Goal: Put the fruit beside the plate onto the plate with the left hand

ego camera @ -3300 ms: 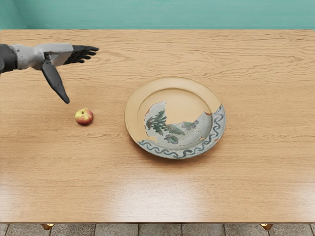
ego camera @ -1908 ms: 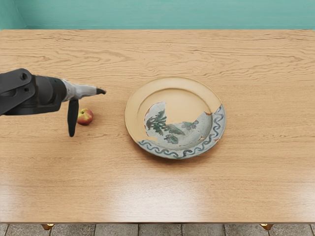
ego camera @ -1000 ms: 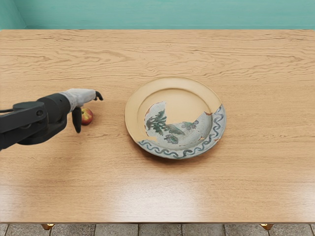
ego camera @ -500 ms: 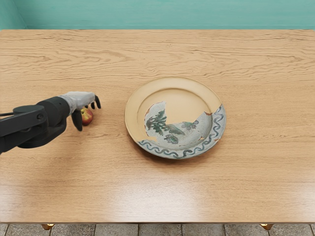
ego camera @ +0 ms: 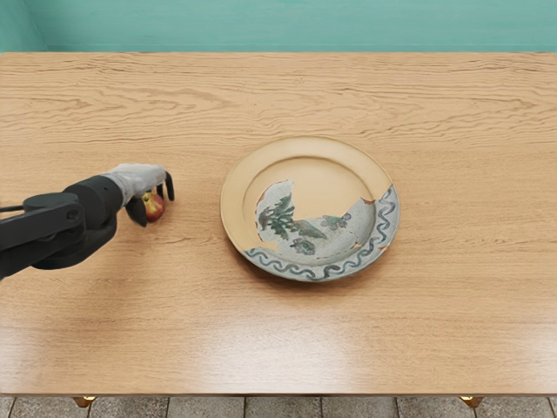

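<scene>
Step in hand: grasp. My left hand (ego camera: 142, 186) covers the apple (ego camera: 155, 207), fingers (ego camera: 169, 186) curled round it, thumb on its near side. The apple rests on the table (ego camera: 278, 348), left of the plate (ego camera: 237, 187), apart. Next: lift, carry right, clear the rim. Wood-grain tabletop; teal wall (ego camera: 261, 22) beyond.

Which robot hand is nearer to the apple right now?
Left. The left robot hand curls around the apple, left of the plate; the right one is out of view.
</scene>
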`<state>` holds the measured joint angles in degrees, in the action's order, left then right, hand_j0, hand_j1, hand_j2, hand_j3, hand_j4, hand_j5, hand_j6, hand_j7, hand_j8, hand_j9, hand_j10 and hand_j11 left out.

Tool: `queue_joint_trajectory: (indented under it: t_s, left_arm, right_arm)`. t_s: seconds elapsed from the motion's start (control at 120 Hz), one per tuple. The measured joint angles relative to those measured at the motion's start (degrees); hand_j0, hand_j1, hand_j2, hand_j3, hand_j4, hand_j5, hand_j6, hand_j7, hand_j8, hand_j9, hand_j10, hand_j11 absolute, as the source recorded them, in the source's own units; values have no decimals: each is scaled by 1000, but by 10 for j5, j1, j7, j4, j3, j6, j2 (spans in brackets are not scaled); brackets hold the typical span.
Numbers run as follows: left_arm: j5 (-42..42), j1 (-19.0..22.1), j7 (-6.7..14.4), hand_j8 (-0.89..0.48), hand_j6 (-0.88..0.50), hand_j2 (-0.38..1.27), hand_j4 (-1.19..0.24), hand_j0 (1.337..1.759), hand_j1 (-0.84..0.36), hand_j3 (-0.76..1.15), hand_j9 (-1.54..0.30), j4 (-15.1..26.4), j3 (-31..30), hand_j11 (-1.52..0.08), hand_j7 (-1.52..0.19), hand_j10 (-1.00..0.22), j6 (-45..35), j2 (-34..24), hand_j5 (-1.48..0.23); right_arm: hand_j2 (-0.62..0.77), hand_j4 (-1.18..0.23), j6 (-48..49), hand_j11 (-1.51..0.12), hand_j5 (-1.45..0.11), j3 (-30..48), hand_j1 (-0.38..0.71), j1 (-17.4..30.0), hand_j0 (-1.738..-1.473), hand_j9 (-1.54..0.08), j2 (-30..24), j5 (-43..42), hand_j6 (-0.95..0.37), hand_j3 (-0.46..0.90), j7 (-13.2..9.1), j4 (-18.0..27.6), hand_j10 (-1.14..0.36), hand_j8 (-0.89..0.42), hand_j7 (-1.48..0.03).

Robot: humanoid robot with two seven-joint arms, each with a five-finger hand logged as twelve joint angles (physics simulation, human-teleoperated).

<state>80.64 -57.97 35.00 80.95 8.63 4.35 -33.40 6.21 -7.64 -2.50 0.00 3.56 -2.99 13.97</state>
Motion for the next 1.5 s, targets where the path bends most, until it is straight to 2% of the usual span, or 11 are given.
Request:
queue_joint_trajectory:
  t_s: [0.433,0.525,0.775,0.858,0.967,1.058,1.175,1.275,1.375,1.433,1.5]
  left_arm:
    - [4,4,0,-456,-484,204,-678,1652,-304,0,-858,0,-3,-854,-842,-644,-1,0,-796]
    - [0,4,1,-470,-508,313,-725,1651,-320,0,-919,0,-3,-915,-898,-686,0,0,-855]
    - [-19,-5,0,-345,-367,447,-782,1651,-403,0,-1064,0,0,-1068,-1061,-591,3,0,-1086]
    - [-47,-20,0,-345,-355,383,-789,1651,-384,0,-1094,0,5,-1095,-1091,-582,4,-2,-1135]
    - [-133,-22,0,-299,-329,427,-793,1651,-405,0,-1126,0,48,-1120,-1124,-559,9,-4,-1191]
    - [-256,-18,0,-283,-306,470,-796,1651,-421,0,-1135,0,117,-1135,-1163,-561,33,-29,-1223]
    - [-465,-9,0,-275,-282,478,-800,1650,-438,0,-1146,-1,242,-1150,-1192,-542,175,-87,-1250]
    - [-625,-8,0,-276,-276,489,-798,1649,-432,0,-1156,-7,306,-1158,-1209,-545,260,-97,-1272]
    - [-711,-18,0,-264,-269,492,-801,1649,-440,0,-1160,-19,345,-1163,-1215,-549,293,-67,-1278]
    - [-734,-27,0,-277,-273,473,-801,1648,-431,0,-1161,-38,355,-1165,-1218,-543,302,-16,-1285]
    - [-744,-38,0,-273,-269,468,-800,1648,-432,0,-1161,-59,362,-1169,-1222,-541,308,3,-1291]
  right_arm:
    - [-3,-13,0,-17,-17,0,-334,0,-1658,-17,0,0,-13,0,0,0,-13,-13,-17]
    - [-3,-13,0,-17,-17,0,-334,0,-1658,-17,0,0,-13,0,0,0,-13,-13,-17]
    - [-3,-13,0,-17,-17,0,-334,0,-1658,-17,0,0,-13,0,0,0,-13,-13,-17]
    - [-3,-13,0,-17,-17,0,-334,0,-1658,-17,0,0,-13,0,0,0,-13,-13,-17]
    - [-3,-13,0,-17,-17,0,-334,0,-1658,-17,0,0,-13,0,0,0,-13,-13,-17]
    - [-3,-13,0,-17,-17,0,-334,0,-1658,-17,0,0,-13,0,0,0,-13,-13,-17]
    - [-3,-13,0,-16,-16,0,-334,-1,-1658,-16,0,0,-12,0,0,0,-12,-12,-16]
    - [-3,-13,0,-17,-17,0,-333,-1,-1658,-17,0,0,-13,0,0,0,-13,-13,-17]
    - [-3,-13,0,-17,-17,0,-334,-1,-1658,-17,0,0,-13,0,0,0,-12,-12,-17]
    - [-3,-13,0,-17,-17,0,-333,-1,-1658,-17,0,0,-13,0,0,0,-13,-13,-17]
    - [-3,-13,0,-17,-17,0,-333,-1,-1658,-17,0,0,-13,0,0,0,-13,-13,-17]
